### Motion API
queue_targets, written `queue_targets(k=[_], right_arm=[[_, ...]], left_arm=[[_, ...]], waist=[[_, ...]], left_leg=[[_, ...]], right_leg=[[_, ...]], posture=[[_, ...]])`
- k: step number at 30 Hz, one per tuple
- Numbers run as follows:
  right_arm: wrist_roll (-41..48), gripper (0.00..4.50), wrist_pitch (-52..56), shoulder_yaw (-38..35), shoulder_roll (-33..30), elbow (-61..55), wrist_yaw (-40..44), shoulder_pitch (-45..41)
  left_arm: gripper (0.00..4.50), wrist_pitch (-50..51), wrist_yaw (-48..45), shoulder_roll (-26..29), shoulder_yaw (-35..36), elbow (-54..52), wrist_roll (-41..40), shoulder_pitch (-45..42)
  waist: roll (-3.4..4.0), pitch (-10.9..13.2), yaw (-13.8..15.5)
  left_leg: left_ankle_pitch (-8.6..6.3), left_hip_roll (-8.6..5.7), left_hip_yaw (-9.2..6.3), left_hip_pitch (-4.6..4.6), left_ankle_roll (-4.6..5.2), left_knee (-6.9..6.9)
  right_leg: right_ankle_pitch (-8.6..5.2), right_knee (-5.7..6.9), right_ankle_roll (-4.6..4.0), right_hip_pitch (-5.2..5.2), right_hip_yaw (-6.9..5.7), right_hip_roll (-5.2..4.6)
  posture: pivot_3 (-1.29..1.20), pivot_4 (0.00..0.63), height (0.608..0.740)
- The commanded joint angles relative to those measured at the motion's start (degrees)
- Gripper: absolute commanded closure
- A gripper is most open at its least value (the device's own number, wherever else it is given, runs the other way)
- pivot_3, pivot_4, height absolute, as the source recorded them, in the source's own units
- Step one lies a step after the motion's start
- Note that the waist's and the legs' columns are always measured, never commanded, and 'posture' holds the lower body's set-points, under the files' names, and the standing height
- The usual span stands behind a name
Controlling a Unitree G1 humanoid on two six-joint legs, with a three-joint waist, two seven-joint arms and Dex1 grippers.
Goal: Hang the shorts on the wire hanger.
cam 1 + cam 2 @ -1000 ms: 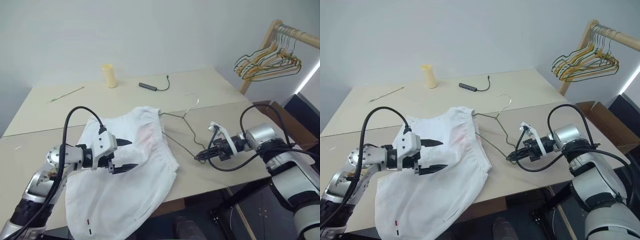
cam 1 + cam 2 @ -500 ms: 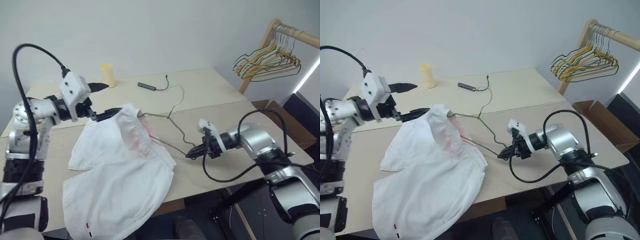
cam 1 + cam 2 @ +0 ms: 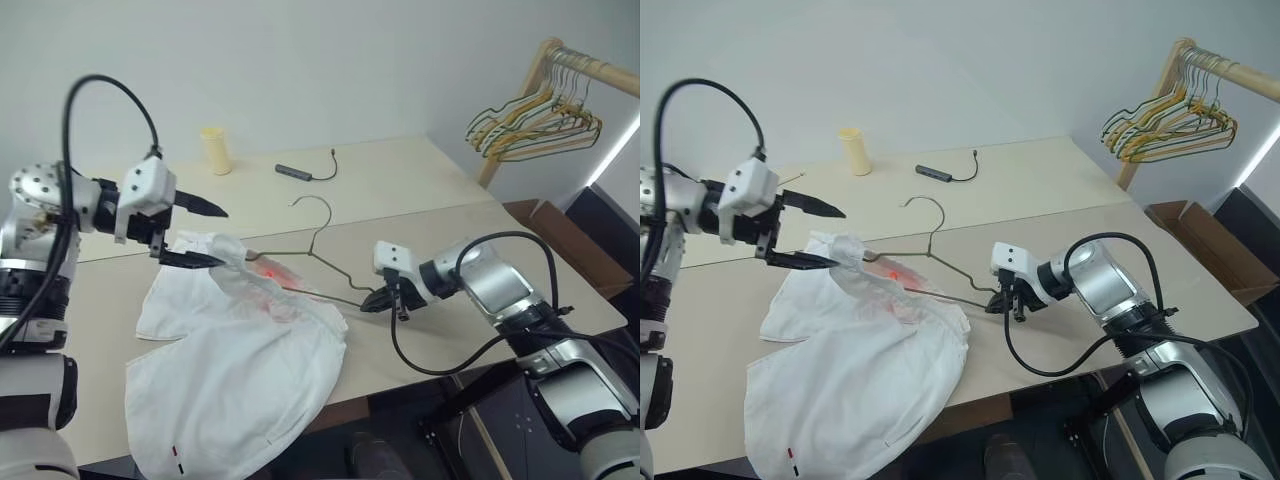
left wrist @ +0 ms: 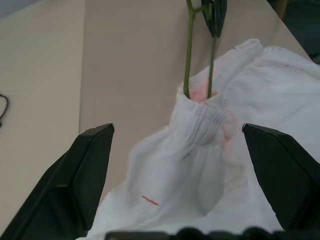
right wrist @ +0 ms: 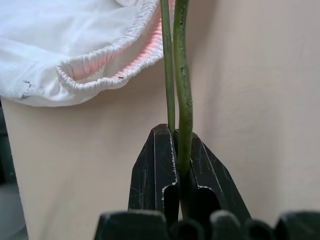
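1. Threading looks like the step in hand: the wire hanger (image 3: pixel 300 262) has one end pushed into the waistband of the shorts (image 3: pixel 235 370), hook standing up behind, far corner out toward the right arm.
2. Right gripper (image 5: pixel 178 172) is clamped tight on that corner, two strands of wire pinched between its fingers. My call: keep this grip firm and the wire low and level so the waistband doesn't slide back off.
3. Left gripper (image 3: pixel 195 235) has its fingers spread wide with nothing in them, hovering just above the bunched waistband (image 4: pixel 202 122).
4. Suggested next: bring the left down on the elastic edge, pinch one layer only, pull it along the wire while the right feeds.
5. Risk: thin wire may twist in the pinch, or the fabric may bunch at the entry.
6. Shorts lie mostly flat on the table (image 3: pixel 450 215), one hem hanging over the near edge.
7. No brand or legible writing; just a small red-and-black mark (image 3: pixel 178 457) near the hem.
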Motion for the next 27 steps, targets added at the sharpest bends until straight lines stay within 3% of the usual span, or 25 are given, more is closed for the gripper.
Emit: queue_targets(k=[1,11,14,22,25,27], right_arm=[[-0.79,4.50,-1.03,-0.85,0.62,-3.16,-0.24,-1.64],[-1.71,4.50,0.10,-0.92,1.60,-7.02,-0.24,-1.64],[-1.72,4.50,0.40,-1.01,1.61,-7.61,-0.29,-1.59],[-2.75,4.50,-0.05,-0.43,1.38,-8.58,-1.10,-0.85],[-2.93,4.50,-0.53,-0.64,1.85,-8.91,-1.65,-0.63],[-2.97,4.50,-1.28,-1.24,2.46,-9.20,-2.70,-0.49]], left_arm=[[0.03,-1.93,-0.23,0.74,-2.32,0.06,-0.23,-1.70],[0.03,-3.13,-0.23,-3.44,-3.32,3.20,2.52,-2.89],[0.66,-3.24,-0.23,-3.69,-4.07,3.62,2.76,-2.93],[3.41,-1.99,-0.23,-4.62,-3.66,2.89,2.18,-2.28],[4.23,-2.17,-0.23,-4.34,-4.33,2.88,2.38,-2.15],[4.44,-2.77,-0.23,-4.00,-4.87,2.90,2.80,-1.98]], waist=[[0.00,0.00,0.02],[0.00,0.00,0.06],[0.00,0.00,0.00],[0.00,0.00,-0.08],[0.00,0.00,-0.04],[0.00,0.00,-0.01]], left_leg=[[0.00,0.00,-0.01,0.00,0.00,0.00],[0.00,0.00,-0.02,-0.03,0.00,0.03],[0.00,0.00,-0.02,-0.05,0.00,0.04],[0.00,0.00,-0.05,-0.04,0.00,0.04],[0.00,0.00,-0.05,-0.04,0.00,0.05],[0.00,0.00,-0.05,-0.06,0.00,0.05]], right_leg=[[0.00,0.00,0.00,0.00,0.00,0.00],[0.00,0.01,0.00,-0.02,0.00,0.01],[0.00,0.01,0.00,-0.03,0.00,0.01],[0.00,0.03,0.00,-0.03,0.01,0.01],[0.00,0.03,0.00,-0.03,0.01,0.01],[0.00,0.03,0.00,-0.04,0.00,0.01]], posture=[[-0.15,0.000,0.740],[-0.16,0.000,0.740],[-0.16,0.000,0.740],[-0.16,0.000,0.740],[-0.15,0.000,0.740],[-0.15,0.000,0.740]])
